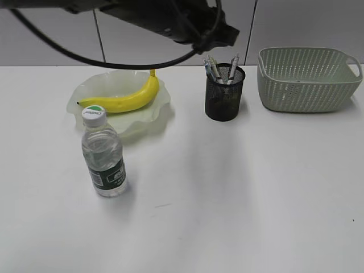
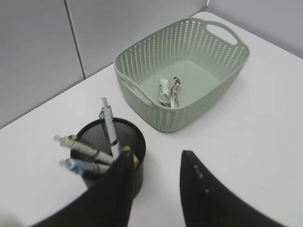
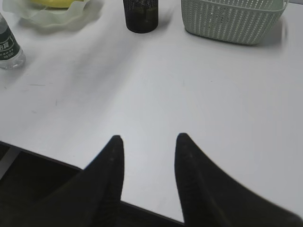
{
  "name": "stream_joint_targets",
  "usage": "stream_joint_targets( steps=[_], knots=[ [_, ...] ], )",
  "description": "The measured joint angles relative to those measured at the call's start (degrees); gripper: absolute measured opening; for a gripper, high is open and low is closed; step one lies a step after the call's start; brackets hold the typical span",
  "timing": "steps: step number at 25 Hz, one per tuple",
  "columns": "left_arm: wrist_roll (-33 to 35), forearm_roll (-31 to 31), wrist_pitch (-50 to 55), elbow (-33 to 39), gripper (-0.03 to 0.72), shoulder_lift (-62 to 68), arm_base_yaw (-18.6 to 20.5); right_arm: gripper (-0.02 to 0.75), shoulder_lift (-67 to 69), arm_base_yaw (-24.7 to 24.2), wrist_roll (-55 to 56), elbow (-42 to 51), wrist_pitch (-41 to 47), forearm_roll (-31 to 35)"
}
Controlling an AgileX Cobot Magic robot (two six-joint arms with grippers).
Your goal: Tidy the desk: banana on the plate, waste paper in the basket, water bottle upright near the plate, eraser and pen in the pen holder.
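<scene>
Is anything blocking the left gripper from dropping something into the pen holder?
Nothing visible blocks it. The left gripper is open and empty just beside the pen holder, whose mouth holds only pens and a yellowish item, perhaps the eraser.

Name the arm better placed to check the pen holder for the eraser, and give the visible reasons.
Left. Its gripper, fingers open and empty, hangs right over the pen holder, where a yellowish block shows among the pens. The right gripper sits back at the desk's near edge, far from it.
</scene>
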Motion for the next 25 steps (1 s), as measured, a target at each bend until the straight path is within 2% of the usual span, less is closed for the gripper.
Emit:
stream_joint_targets(
  steps=[7,10,15,20,25],
  knots=[
    [-1.1,1.0,3.4,29.5,0.23,-30.6,0.0,0.295,0.0,0.0,0.0,0.0,0.0,0.0],
    [-3.6,6.0,10.2,38.9,0.23,-46.4,0.0,0.295,0.0,0.0,0.0,0.0,0.0,0.0],
    [-15.7,17.7,28.5,46.5,0.23,-70.3,0.0,0.295,0.0,0.0,0.0,0.0,0.0,0.0],
    [-20.7,20.8,41.2,50.6,0.23,-89.9,0.0,0.292,0.0,0.0,0.0,0.0,0.0,0.0],
    [-28.4,23.5,44.4,56.7,0.23,-106.2,0.0,0.29,0.0,0.0,0.0,0.0,0.0,0.0]
  ],
)
